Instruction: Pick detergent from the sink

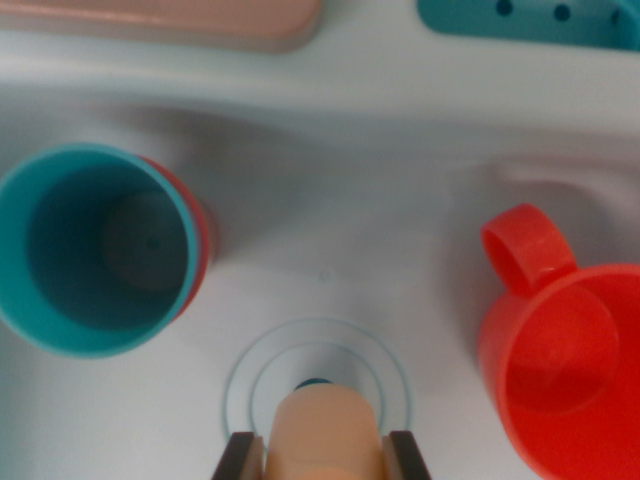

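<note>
The detergent (326,435) is a peach-coloured bottle at the bottom middle of the wrist view. It stands over the round drain ring (250,375) of the white sink (340,200). My gripper (325,460) is shut on it, with one dark finger (240,458) pressed against its left side and the other against its right side. The bottle's lower part runs out of the picture.
A teal cup (60,310) with a red band stands in the basin at the wrist view's left. A red mug (590,440) with a handle stands at the right. On the rim behind lie a pink object (160,20) and a teal holed tray (530,20).
</note>
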You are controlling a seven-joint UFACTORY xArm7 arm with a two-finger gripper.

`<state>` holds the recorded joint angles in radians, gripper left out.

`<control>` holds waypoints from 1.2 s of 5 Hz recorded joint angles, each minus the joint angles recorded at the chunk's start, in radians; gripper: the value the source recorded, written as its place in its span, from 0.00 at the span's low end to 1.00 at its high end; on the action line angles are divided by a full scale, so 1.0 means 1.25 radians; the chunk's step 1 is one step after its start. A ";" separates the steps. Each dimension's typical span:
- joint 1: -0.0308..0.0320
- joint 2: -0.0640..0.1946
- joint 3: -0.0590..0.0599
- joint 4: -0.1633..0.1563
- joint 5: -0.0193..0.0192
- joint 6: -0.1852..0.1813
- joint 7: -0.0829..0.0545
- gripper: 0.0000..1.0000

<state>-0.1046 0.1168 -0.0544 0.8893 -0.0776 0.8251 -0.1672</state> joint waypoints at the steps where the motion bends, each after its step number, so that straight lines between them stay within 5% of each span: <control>1: 0.0000 0.000 0.000 0.000 0.0000 0.000 0.000 1.00; 4: 0.0003 -0.010 0.000 0.028 0.0006 0.038 -0.002 1.00; 6: 0.0008 -0.025 0.001 0.069 0.0015 0.093 -0.005 1.00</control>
<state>-0.1036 0.0862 -0.0534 0.9752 -0.0757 0.9415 -0.1734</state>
